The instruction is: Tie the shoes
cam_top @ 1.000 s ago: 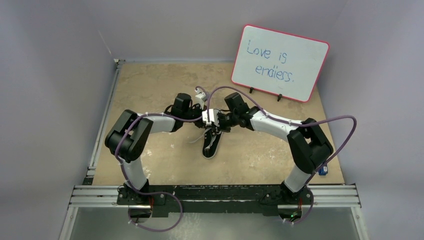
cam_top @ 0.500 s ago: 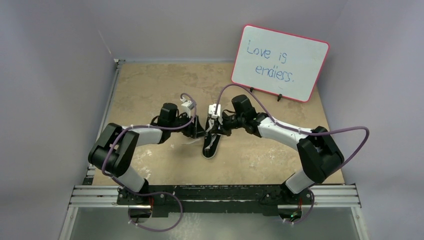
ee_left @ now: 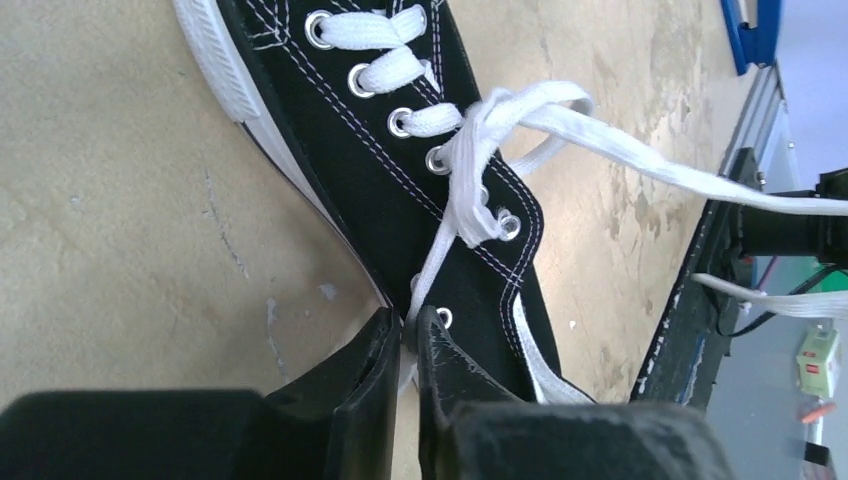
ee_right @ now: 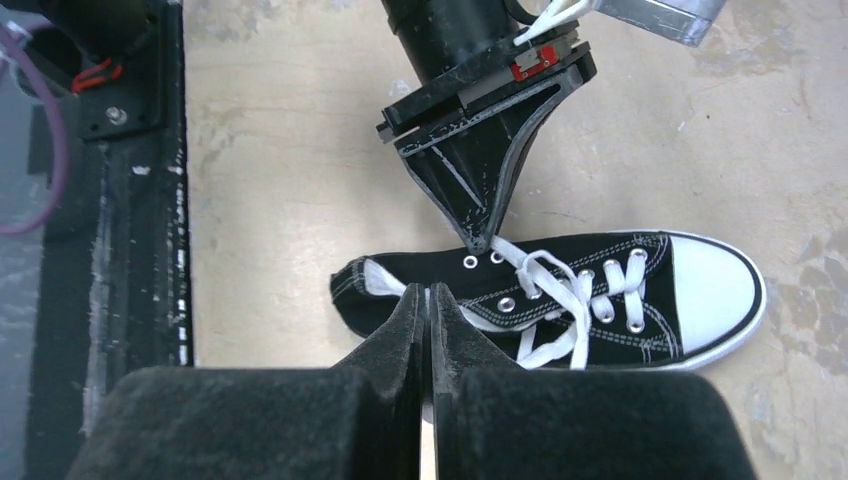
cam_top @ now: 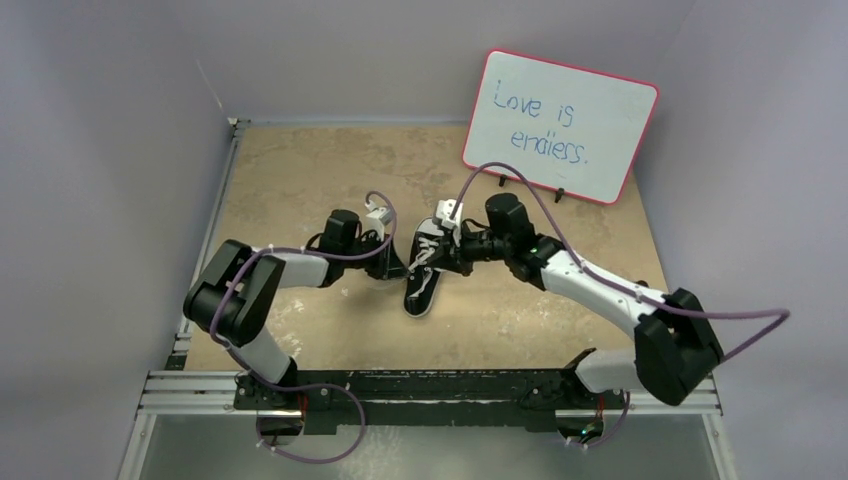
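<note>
In the top view the sneaker (cam_top: 420, 295) lies on the tabletop (cam_top: 300, 180) at mid-frame, heel toward the bottom edge and toe toward the top. The left tool (cam_top: 400, 268) sits just left of its lace-up middle and the right tool (cam_top: 433, 257) just right of it, each pinching a strand of the laces (ee_left: 470, 180). A whiteboard (cam_top: 560, 125) stands at upper right, behind the sneaker and well apart. A rail (cam_top: 430, 392) crosses the bottom, in front of the tabletop.

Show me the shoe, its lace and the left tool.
shoe (ee_right: 715, 290): right wrist view, white toe cap.
lace (ee_left: 650, 165): left wrist view, strand stretched to the right.
left tool (ee_left: 408, 325): left wrist view, midway between the fingertips.
</note>
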Controlling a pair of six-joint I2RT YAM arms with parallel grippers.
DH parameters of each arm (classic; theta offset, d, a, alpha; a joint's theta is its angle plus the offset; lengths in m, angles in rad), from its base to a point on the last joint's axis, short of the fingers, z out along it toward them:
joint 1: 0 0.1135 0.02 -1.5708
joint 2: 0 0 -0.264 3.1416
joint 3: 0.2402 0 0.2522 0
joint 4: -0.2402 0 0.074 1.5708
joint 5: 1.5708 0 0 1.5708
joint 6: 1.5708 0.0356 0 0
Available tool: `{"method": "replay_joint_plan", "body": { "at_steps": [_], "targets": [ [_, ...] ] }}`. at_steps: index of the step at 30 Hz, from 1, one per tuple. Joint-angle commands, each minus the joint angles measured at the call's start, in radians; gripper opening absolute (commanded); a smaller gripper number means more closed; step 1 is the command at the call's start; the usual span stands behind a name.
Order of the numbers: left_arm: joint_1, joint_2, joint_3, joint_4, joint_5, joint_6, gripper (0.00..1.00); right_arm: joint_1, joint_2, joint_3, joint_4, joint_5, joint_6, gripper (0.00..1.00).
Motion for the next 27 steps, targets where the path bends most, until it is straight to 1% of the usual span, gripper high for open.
{"method": "replay_joint_plan", "body": {
  "at_steps": [1, 2, 3, 7, 9, 11, 13, 15, 19, 23, 27],
  "targets": [
    [0.001, -0.096, 0.003, -0.083, -0.078, 0.047, 0.07, -0.010, -0.112, -0.026, -0.086, 0.091, 0.161, 0.00],
    [0.003, -0.124, 0.000, -0.102, -0.096, 0.041, 0.02, -0.014, -0.135, -0.035, -0.099, 0.103, 0.188, 0.00],
    [0.003, -0.154, -0.005, -0.121, -0.116, 0.034, 0.00, -0.017, -0.160, -0.050, -0.105, 0.113, 0.215, 0.00],
    [0.002, -0.252, -0.023, -0.172, -0.139, 0.002, 0.00, -0.021, -0.220, -0.073, -0.092, 0.207, 0.384, 0.00],
    [0.002, -0.288, -0.030, -0.190, -0.155, -0.013, 0.00, -0.022, -0.224, -0.073, -0.075, 0.233, 0.426, 0.00],
    [0.003, -0.324, -0.030, -0.225, -0.192, -0.025, 0.00, -0.025, -0.214, -0.056, -0.072, 0.307, 0.504, 0.00],
    [0.002, -0.360, -0.027, -0.278, -0.262, -0.028, 0.00, -0.035, -0.197, -0.027, -0.106, 0.366, 0.557, 0.00],
    [0.005, -0.385, -0.014, -0.345, -0.351, -0.036, 0.00, -0.051, -0.179, 0.000, -0.155, 0.393, 0.599, 0.00],
    [0.010, -0.394, 0.038, -0.502, -0.501, -0.038, 0.00, -0.103, -0.123, 0.077, -0.376, 0.451, 0.685, 0.00],
    [0.012, -0.379, 0.053, -0.565, -0.556, -0.048, 0.00, -0.176, -0.103, 0.075, -0.548, 0.522, 0.761, 0.00],
    [0.016, -0.351, 0.045, -0.595, -0.633, -0.057, 0.00, -0.215, -0.069, 0.030, -0.608, 0.678, 0.806, 0.00]
  ]
}}
